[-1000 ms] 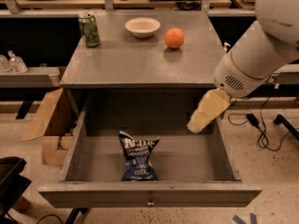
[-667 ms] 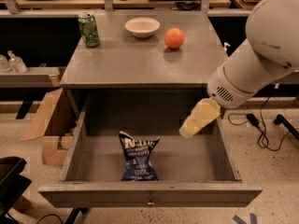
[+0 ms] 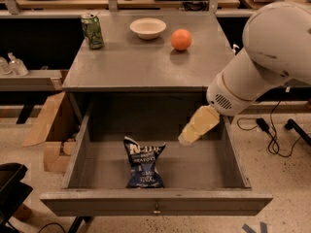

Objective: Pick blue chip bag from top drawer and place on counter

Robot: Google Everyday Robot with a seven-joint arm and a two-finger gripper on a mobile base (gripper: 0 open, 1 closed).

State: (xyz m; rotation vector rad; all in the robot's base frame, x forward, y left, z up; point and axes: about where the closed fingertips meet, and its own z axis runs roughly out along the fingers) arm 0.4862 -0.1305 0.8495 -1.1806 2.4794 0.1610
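The blue chip bag (image 3: pixel 144 162) lies in the open top drawer (image 3: pixel 155 202), left of centre, its pinched top pointing to the back. The drawer is pulled fully out below the grey counter (image 3: pixel 146 62). My gripper (image 3: pixel 187 136) hangs on the white arm over the drawer's right half, above and to the right of the bag, not touching it. Its cream fingers (image 3: pixel 199 124) point down and to the left.
On the counter stand a green can (image 3: pixel 92 30) at the back left, a white bowl (image 3: pixel 148 27) and an orange (image 3: pixel 181 39). A cardboard box (image 3: pixel 48 130) sits on the floor to the left. Cables (image 3: pixel 272 130) lie on the floor at the right.
The arm has swung left and lower over the drawer, bringing the gripper nearer to the chip bag. The bag and the counter items have not moved.
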